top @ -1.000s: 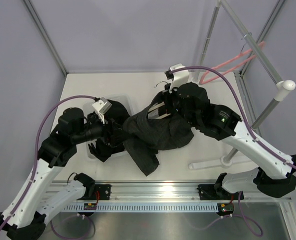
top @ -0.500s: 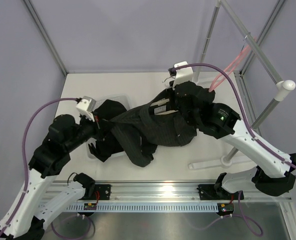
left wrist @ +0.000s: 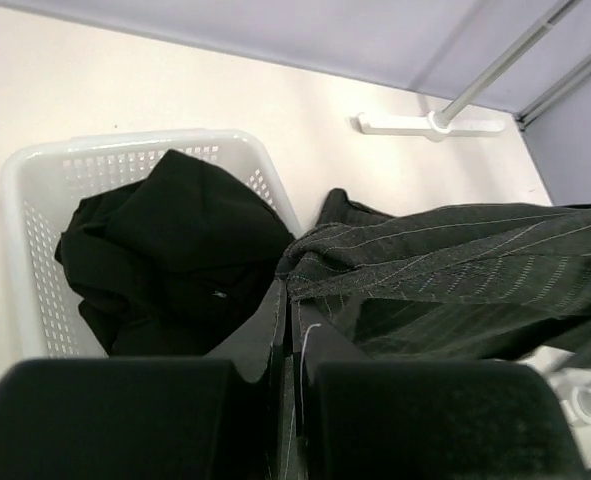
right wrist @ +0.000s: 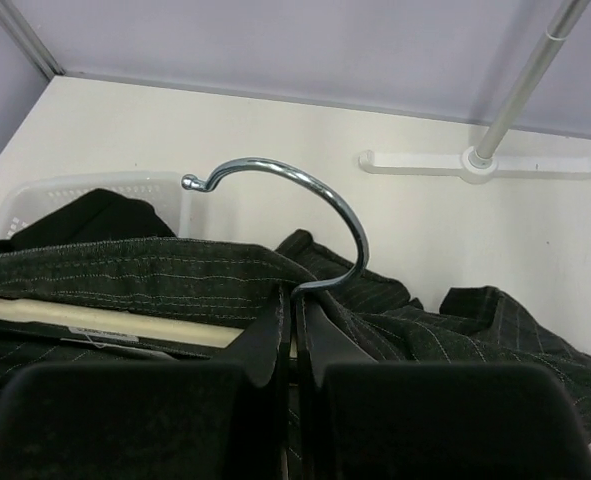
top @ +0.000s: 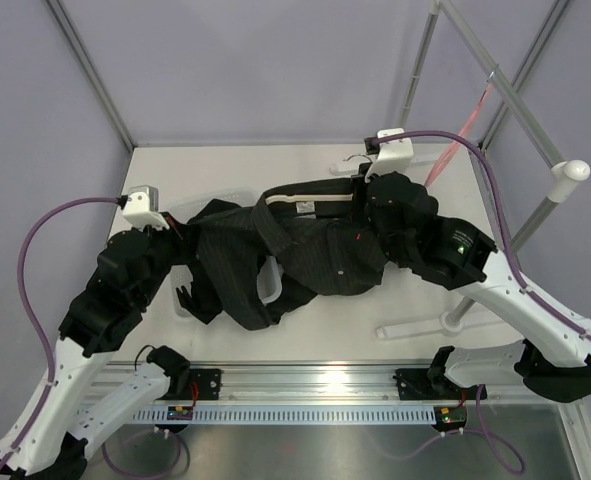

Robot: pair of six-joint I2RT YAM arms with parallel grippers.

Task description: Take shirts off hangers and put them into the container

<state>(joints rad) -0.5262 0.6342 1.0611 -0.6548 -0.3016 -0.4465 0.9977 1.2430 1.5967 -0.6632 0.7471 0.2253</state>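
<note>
Pinstriped shirt [top: 325,255], perhaps hanger [right wrist: 205,335], in jaws

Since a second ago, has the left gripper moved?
Yes. In the top view the left gripper has pulled left, from over the middle of the container to its left rim. It is shut on the pinstriped shirt and drags it along.
</note>
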